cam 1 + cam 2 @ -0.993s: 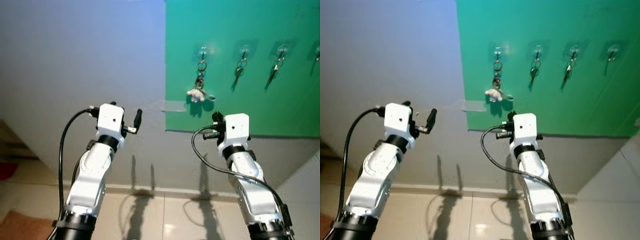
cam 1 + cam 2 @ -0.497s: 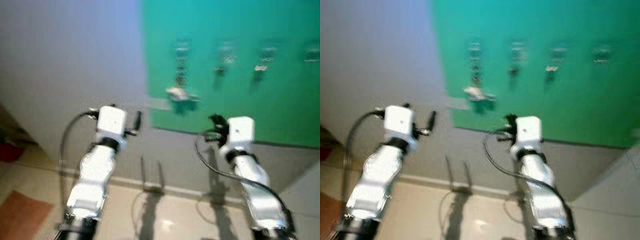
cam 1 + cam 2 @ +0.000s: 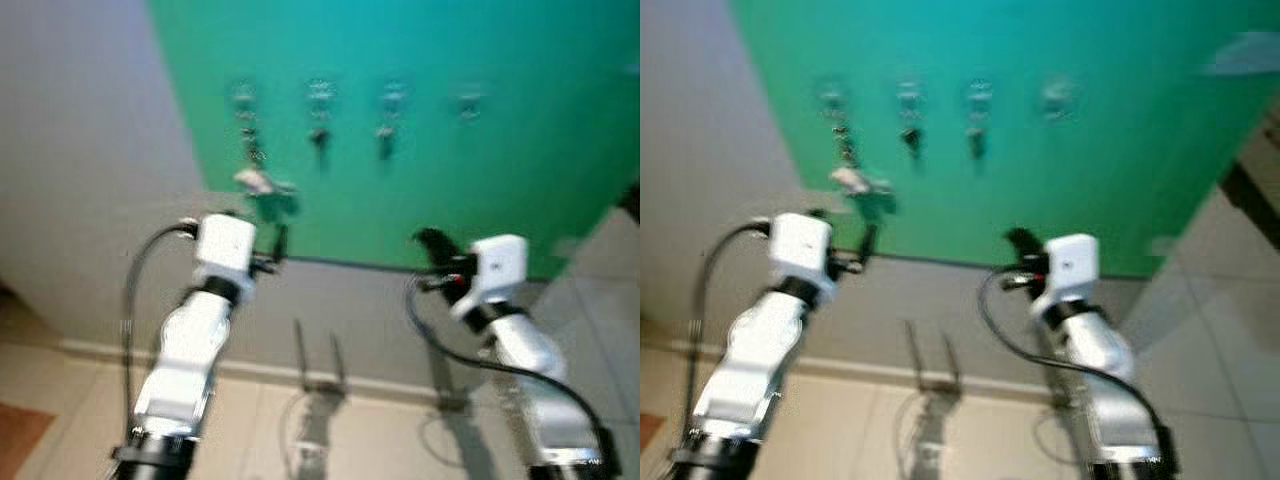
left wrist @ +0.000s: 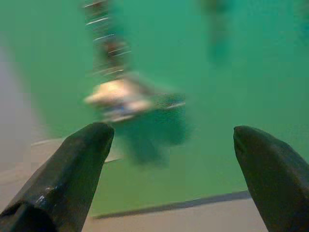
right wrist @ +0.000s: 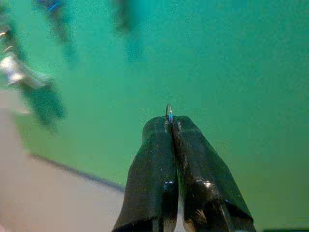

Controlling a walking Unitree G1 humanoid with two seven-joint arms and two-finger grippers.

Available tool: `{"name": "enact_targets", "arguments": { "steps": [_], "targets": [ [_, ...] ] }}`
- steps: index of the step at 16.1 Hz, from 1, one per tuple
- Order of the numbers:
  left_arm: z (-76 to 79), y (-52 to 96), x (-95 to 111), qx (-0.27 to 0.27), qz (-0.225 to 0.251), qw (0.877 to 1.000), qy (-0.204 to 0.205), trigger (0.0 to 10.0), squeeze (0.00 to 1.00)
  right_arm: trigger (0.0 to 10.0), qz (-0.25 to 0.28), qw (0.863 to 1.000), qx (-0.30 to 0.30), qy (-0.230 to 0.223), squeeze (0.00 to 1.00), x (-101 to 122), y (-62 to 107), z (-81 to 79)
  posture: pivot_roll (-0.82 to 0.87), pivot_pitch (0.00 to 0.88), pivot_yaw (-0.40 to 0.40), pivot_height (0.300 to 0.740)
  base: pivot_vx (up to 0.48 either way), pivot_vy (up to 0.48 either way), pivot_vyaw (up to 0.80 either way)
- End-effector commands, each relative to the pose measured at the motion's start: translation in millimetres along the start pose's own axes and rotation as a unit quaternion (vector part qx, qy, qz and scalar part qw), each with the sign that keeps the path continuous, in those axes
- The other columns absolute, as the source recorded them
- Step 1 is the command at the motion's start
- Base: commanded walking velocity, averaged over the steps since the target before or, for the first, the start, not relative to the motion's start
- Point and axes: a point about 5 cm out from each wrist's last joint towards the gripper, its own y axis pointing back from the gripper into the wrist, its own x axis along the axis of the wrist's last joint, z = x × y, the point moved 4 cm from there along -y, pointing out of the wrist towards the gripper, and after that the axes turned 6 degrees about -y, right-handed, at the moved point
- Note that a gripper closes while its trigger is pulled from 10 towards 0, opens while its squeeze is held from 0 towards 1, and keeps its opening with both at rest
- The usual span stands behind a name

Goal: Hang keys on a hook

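- Since a second ago the whole picture has slid leftward and blurred, which is read as the head camera turning toward the right rather than any move of the wall fittings; both arms are held raised much as before.
- A large green panel (image 3: 420, 130) fixed to the pale grey wall (image 3: 80, 150) carries a row of small clear stick-on hooks near its top edge.
- Three hooks toward the panel's left edge are already taken: the leftmost bears a key chain with a small white plush charm (image 3: 258, 180), and the next two carry dark keys (image 3: 319, 135).
- The fourth hook (image 3: 468, 102), further toward the panel's right edge, appears bare and is judged the likely target, though blur makes this uncertain.
- The right gripper (image 5: 170, 126) is pressed together on a thin silver key ring (image 5: 168, 111), of which just a sliver is seen above the fingertips; the keys themselves are hidden behind the fingers.
- The ring is pinched at the very tips, presumably so that its loop stays free to be slipped over a hook.
- The ring is held well below the row of hooks and apart from the panel, so the hanging is not yet done.
- The left gripper (image 4: 169, 145) is spread wide and holds nothing; it is pointed at the plush charm, and is judged to be idle.
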Motion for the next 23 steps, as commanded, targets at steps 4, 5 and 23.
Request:
{"name": "enact_targets", "arguments": {
  "steps": [4,5,23],
  "targets": [
    [-7.2,-2.5,3,0.007,0.003,1.0,0.02,10.0,0.0,10.0,0.04,0.998,0.04,-0.004,0.0,24,-9.5,-17.8,-0.1,0.0,0.068,0.74,0.0,-0.294,0.0],
    [-6.8,-3.1,3,0.007,0.001,1.0,0.025,10.0,0.0,10.0,0.045,0.998,0.046,-0.004,0.0,27,-11.2,-20.5,-0.1,0.0,0.069,0.74,0.0,0.0,0.0],
    [23.7,-1.9,68,-0.17,0.107,0.979,0.022,10.0,0.0,10.0,0.081,0.985,0.114,-0.104,0.0,97,-112.9,-52.9,-0.06,0.0,0.06,0.74,0.0,0.0,0.0]
  ]
}}
